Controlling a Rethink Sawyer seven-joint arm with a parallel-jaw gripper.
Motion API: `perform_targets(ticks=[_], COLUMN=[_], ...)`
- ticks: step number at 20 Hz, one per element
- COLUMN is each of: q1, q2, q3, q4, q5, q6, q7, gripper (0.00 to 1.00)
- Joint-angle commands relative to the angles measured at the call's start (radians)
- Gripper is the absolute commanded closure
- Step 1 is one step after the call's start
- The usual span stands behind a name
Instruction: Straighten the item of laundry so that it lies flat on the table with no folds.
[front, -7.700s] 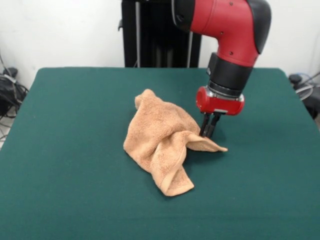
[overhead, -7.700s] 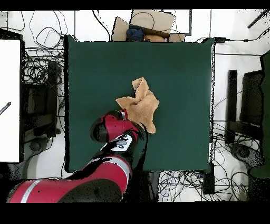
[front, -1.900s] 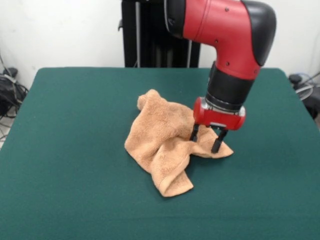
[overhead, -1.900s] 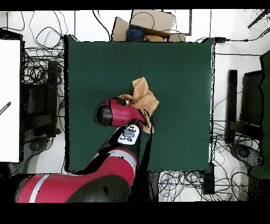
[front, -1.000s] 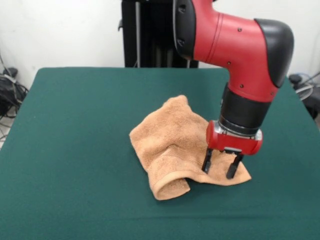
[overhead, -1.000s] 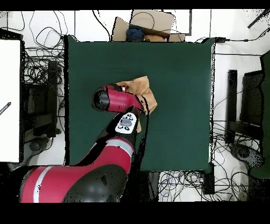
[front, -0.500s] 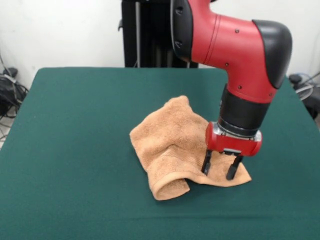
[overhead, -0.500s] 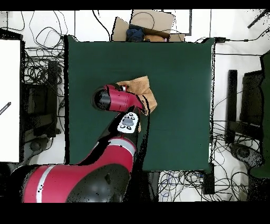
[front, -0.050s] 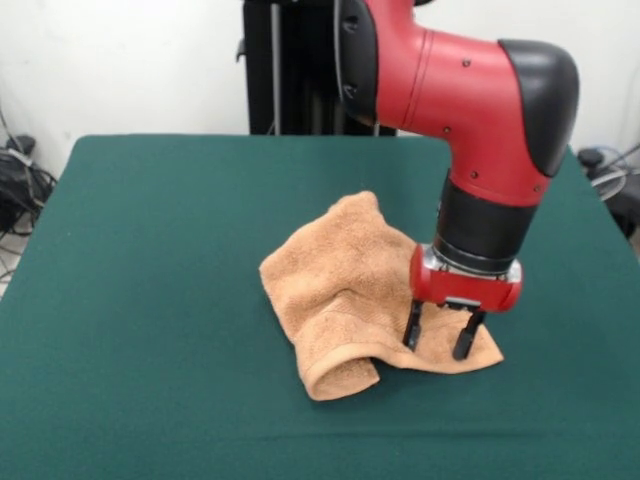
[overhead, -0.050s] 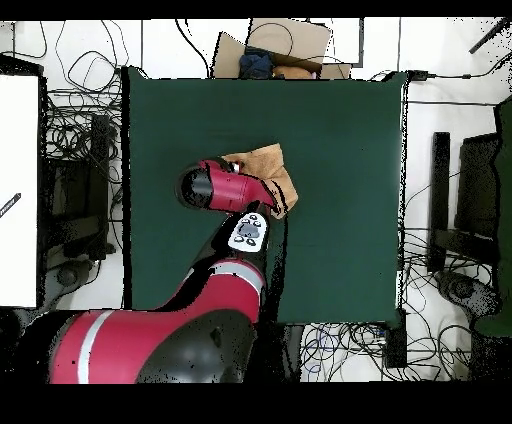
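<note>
Dark green felt covers the table (front, -0.050s: 130, 300), and the peach-orange towel (front, -0.050s: 340, 285) is seen lying near its middle, well apart from every edge. The task is judged to be only partly done: one portion of the towel, the corner toward the camera in the front view, is spread flat on the felt, but the rest is bunched. A rolled fold is seen along the towel's nearest edge, and a raised hump is seen at its far side, so several folds remain to be drawn out before the cloth can be called flat. No white tag can be made out.

The end effector (front, -0.050s: 440, 333) is held over the towel's flattened corner, pointing down, with its two fingers spread apart and nothing pinched between them. Whether the fingertips touch the cloth or hang just above it cannot be told. The rolled fold lies just beside the end effector; the hump lies behind it. In the overhead view the end effector is hidden beneath the arm (overhead, -0.050s: 225, 188), and only part of the towel shows beside it.
</note>
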Motion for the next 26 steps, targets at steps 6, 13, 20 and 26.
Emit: perform_targets(ticks=[6, 13, 20, 26], q1=[-0.088, -0.113, -0.119, -0.113], q2=[0.004, -0.002, -0.001, -0.003], q3=[0.261, 0.303, 0.315, 0.312], q4=[0.119, 0.151, 0.155, 0.159], q5=[0.075, 0.104, 0.123, 0.134], q6=[0.023, 0.003, 0.004, 0.008], q7=[0.241, 0.258, 0.255, 0.256], gripper=[0.0, 0.0, 0.0, 0.0])
